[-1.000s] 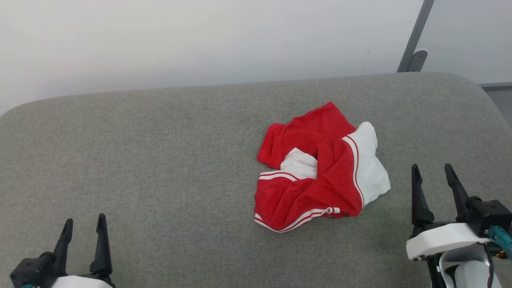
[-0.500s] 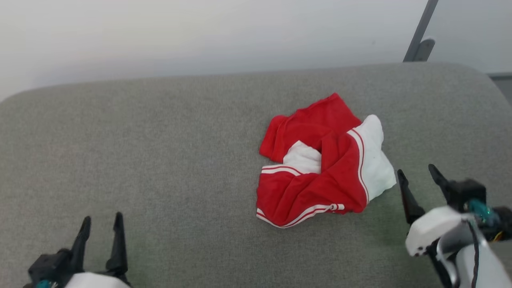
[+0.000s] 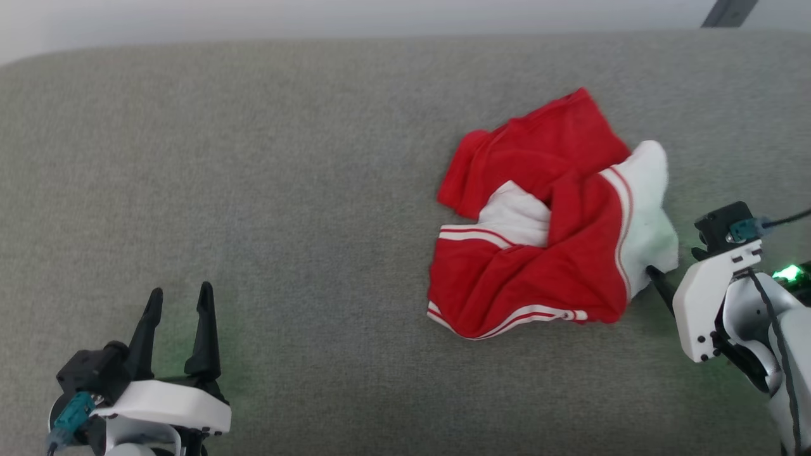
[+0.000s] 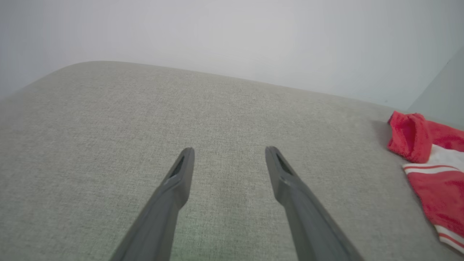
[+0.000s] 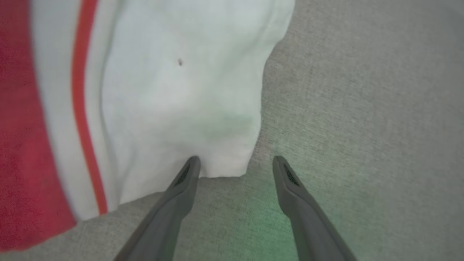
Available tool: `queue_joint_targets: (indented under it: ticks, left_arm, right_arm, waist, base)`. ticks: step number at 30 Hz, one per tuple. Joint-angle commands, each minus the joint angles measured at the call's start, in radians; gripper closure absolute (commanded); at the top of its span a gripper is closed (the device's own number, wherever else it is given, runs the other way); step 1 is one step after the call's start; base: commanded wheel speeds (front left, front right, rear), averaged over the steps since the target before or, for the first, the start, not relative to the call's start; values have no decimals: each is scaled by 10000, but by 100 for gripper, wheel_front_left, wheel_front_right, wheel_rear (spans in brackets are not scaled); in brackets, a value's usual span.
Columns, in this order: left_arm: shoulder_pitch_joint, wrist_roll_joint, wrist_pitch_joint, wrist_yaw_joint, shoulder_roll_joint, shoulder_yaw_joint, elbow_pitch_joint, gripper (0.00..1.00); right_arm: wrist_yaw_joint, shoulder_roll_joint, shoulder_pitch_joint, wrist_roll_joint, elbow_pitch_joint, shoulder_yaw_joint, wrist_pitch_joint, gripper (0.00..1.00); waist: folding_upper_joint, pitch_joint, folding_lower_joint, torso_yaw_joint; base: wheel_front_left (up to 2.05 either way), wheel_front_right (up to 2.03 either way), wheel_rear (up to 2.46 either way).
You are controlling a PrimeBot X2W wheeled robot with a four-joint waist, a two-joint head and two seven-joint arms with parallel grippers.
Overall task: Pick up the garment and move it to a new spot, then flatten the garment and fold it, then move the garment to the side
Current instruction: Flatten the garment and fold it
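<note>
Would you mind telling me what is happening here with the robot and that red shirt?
The robot seems about to pick up the garment, a crumpled red-and-white shirt lying on a grey cushion. Its right claw is open at the edge of the white sleeve, with nothing gripped yet. The left claw is open over bare cushion, apart from the shirt.

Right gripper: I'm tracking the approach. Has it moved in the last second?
Yes. The right gripper closed in on the garment, and now sits open at the corner of its white sleeve.

Bright even light, faint shadows; green glow by right gripper; garment soft, prob. motion blur.
</note>
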Motion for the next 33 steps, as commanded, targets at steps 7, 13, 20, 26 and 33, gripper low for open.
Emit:
queue_joint_targets:
  ticks: [7,13,20,26,33]
  left_arm:
    - [-469,-175,-52,-21,-43,-68,92,0]
    - [-555,-220,-52,-21,-12,-20,124,0]
    - [-481,-246,-52,-22,109,-28,96,0]
    - [-403,-263,-52,-22,253,-161,33,0]
    - [-362,-302,-54,-22,345,-276,91,0]
  right_arm:
    - [-7,-317,-232,774,68,687,741,59]
    - [-31,-424,-369,749,73,505,501,100]
    - [-25,-640,188,490,-399,-630,112,100]
    - [-22,-886,1497,293,-906,-2453,242,100]
    - [-16,-626,2589,-164,-948,-4143,247,100]
  waist:
    - [0,620,0,353]
    - [0,712,0,185]
    - [0,496,0,-208]
    - [0,400,0,-453]
    - [0,345,0,-602]
  base:
    - [0,0,0]
    - [0,0,0]
    - [0,0,0]
    - [0,0,0]
    - [0,0,0]
